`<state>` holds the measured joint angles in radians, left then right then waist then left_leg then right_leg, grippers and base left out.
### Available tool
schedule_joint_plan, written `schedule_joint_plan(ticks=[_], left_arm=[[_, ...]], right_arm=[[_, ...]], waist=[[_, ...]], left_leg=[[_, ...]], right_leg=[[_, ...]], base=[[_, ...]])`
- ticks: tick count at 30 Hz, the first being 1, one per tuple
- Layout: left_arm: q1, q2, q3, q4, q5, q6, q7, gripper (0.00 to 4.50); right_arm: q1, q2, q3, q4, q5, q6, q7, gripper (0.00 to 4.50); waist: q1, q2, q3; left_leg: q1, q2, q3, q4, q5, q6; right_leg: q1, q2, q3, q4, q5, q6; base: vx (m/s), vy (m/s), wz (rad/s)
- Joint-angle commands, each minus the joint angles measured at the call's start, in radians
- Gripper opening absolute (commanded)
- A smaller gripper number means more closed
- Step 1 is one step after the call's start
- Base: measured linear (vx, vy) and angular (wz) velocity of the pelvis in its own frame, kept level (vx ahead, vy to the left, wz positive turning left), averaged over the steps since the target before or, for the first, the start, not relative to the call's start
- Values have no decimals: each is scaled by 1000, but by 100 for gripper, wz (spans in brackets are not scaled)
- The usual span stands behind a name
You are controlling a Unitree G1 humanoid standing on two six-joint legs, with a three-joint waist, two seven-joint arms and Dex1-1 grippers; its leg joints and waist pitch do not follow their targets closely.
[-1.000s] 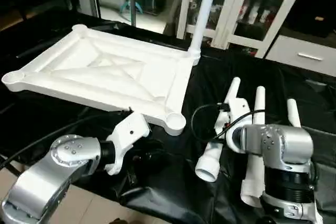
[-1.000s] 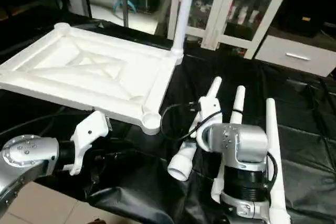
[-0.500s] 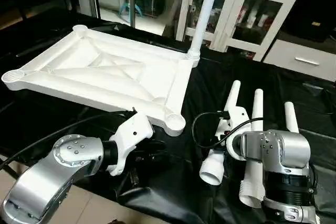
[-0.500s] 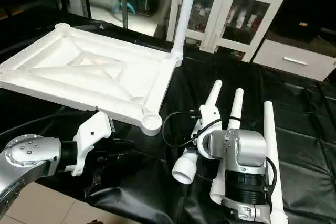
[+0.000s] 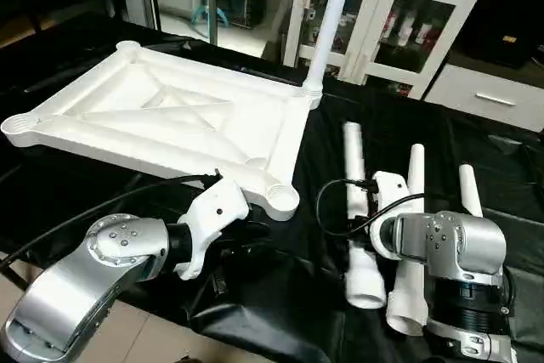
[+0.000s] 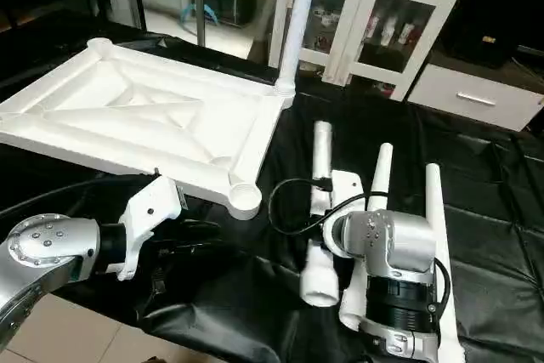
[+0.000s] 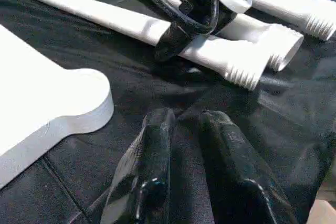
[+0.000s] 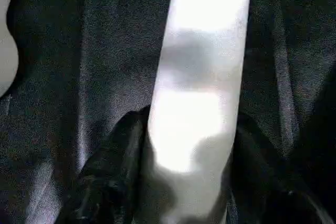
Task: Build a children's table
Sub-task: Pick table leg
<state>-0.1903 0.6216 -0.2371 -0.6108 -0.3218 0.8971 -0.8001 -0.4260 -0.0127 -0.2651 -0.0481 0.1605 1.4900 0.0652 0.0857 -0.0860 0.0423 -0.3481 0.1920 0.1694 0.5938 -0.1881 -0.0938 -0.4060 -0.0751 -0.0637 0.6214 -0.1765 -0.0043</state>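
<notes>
Leg point(image 5: 357, 210) lies lengthwise just right of the tabletop point(image 5: 170, 121), wide threaded end toward the robot. Right gripper point(image 8: 181, 182) fingers straddle it, grip unclear; left gripper point(image 7: 184, 124) fingers nearly closed, empty.

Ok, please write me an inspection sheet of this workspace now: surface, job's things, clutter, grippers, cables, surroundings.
Surface: black wrinkled cloth over the bench.
Job's things: white plastic rectangular tabletop lies ribbed underside up; one white tube leg stands in its far corner socket; three loose white tube legs lie beside it.
Clutter: nothing seen.
Grippers: left gripper hovers low over the cloth, fingers nearly together, empty; right gripper has a finger on each side of one loose leg.
Cables: black cable loops over the loose legs.
Surroundings: white glass-door cabinet behind.
</notes>
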Motion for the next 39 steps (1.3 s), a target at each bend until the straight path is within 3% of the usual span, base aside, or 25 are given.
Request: schedule_joint_plan(ticks=[1, 8, 15, 16, 17, 21, 22, 25, 27, 28, 29, 30, 34, 39], left_arm=[[-12, 6, -4, 2, -7, -2, 6, 109], [-13, 12, -2, 5, -11, -4, 7, 109], [-20, 17, 7, 10, -17, -5, 3, 109], [-22, 17, 10, 12, -20, -7, 2, 109], [-23, 17, 13, 14, -22, -9, 2, 109], [-46, -10, 44, 42, -23, -44, 25, 109], [-46, -10, 44, 42, -23, -44, 25, 109], [-121, -109, 124, 129, 3, -100, 143, 109], [-169, -157, 168, 181, 10, -118, 208, 109], [-203, -191, 204, 213, -4, -119, 242, 136], [-230, -220, 237, 236, -26, -112, 265, 136], [-301, -291, 328, 280, -111, -76, 309, 143], [-376, -361, 388, 307, -216, -54, 310, 173], [-432, -413, 415, 343, -262, -22, 331, 225]], right_arm=[[4, 1, -14, 17, 0, -5, -7, 199], [-23, 34, -79, -9, 6, -25, -27, 182], [-96, 67, -162, -86, 34, -65, -41, 181], [-108, 72, -171, -104, 44, -86, -38, 181], [-115, 77, -177, -117, 51, -105, -38, 181], [-168, 117, -236, -186, 110, -243, -28, 181], [-168, 117, -236, -186, 110, -243, -28, 181], [-209, 106, -252, -206, 211, -289, 82, 181], [-214, 79, -234, -210, 256, -292, 157, 181], [-219, 61, -229, -213, 293, -277, 211, 181], [-223, 46, -229, -215, 326, -254, 252, 181], [-239, 8, -243, -205, 393, -220, 321, 181], [-253, -58, -247, -175, 481, -195, 417, 181], [-235, -112, -198, -181, 531, -178, 508, 180]], waist=[[-4, 19, -46], [-6, 23, -45], [-7, 24, -46], [-6, 32, -48], [-7, 28, -47], [-8, 31, -47], [-8, 31, -47], [-5, 33, -47], [-4, 33, -49], [-2, 31, -49], [-1, 30, -50], [2, 29, -51], [10, 23, -60], [16, 18, -57]], left_leg=[[9, 23, -10, -85, -251, -111], [10, 21, -10, -85, -267, -111], [8, 22, -9, -86, -235, -113], [11, 21, -9, -84, -235, -115], [10, 21, -7, -84, -231, -113], [11, 20, -6, -85, -238, -113], [12, 20, -7, -85, -245, -112], [14, 20, -7, -84, -263, -102], [10, 20, -9, -83, -262, -94], [9, 21, -10, -82, -256, -92], [7, 20, -11, -81, -250, -83], [4, 19, -9, -78, -220, -80], [1, 21, -8, -70, -136, -64], [-4, 22, -5, -68, -115, -41]], right_leg=[[31, -50, 46, -79, -336, -23], [28, -50, 46, -81, -358, -22], [29, -48, 46, -73, -306, -27], [29, -47, 46, -71, -301, -29], [29, -46, 46, -71, -290, -29], [27, -45, 46, -71, -287, -33], [27, -45, 46, -71, -291, -34], [30, -45, 46, -75, -286, -34], [37, -44, 45, -75, -282, -31], [37, -46, 46, -75, -277, -29], [43, -47, 45, -74, -270, -32], [44, -49, 46, -73, -247, -42], [51, -51, 44, -59, -133, -105], [54, -53, 44, -65, -155, -116]], base=[[0, 0, 0], [0, 0, 0], [0, 0, 0], [0, 0, 0], [0, 0, 0], [0, 0, 0], [0, 0, 0], [0, 0, 0], [0, 0, 0], [0, 0, 0], [0, 0, 0], [0, 0, 0], [0, 0, 0], [0, 0, 0]])
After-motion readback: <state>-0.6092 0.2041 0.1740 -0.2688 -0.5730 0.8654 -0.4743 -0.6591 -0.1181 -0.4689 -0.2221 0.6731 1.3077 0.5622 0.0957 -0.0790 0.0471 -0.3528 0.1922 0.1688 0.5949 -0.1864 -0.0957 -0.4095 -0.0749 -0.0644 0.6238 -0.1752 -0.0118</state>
